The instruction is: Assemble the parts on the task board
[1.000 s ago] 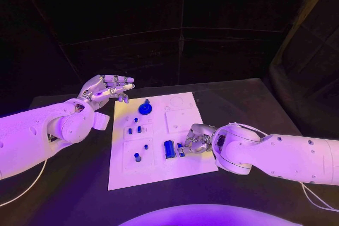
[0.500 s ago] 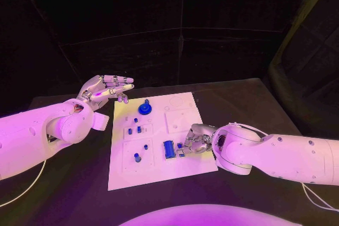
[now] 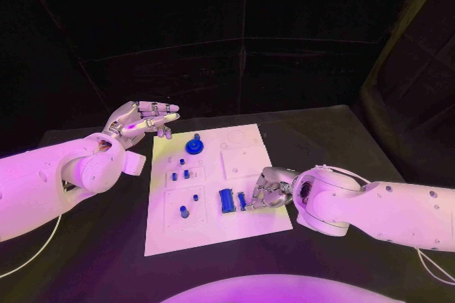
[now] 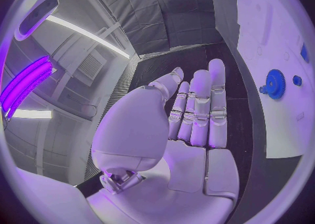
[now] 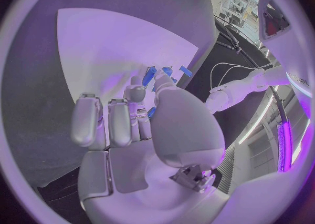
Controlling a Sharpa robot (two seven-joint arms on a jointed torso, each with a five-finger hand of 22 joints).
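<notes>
Two hands, one task board (image 3: 248, 160), several small blue parts.
Right hand (image 3: 268, 188) is beside a blue part (image 3: 240, 201) at the board's near right; left hand (image 3: 142, 121) hovers released, far left. Parts look light, rigid, likely slippery: best gripped by fingertips across the sides.

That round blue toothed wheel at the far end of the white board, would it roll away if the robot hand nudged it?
Probably not. The blue wheel lies flat on the white board, so a nudge would likely slide it, if it moves at all. It looks like stiff plastic, likely light. Its toothed rim should give fingers some grip.
</notes>
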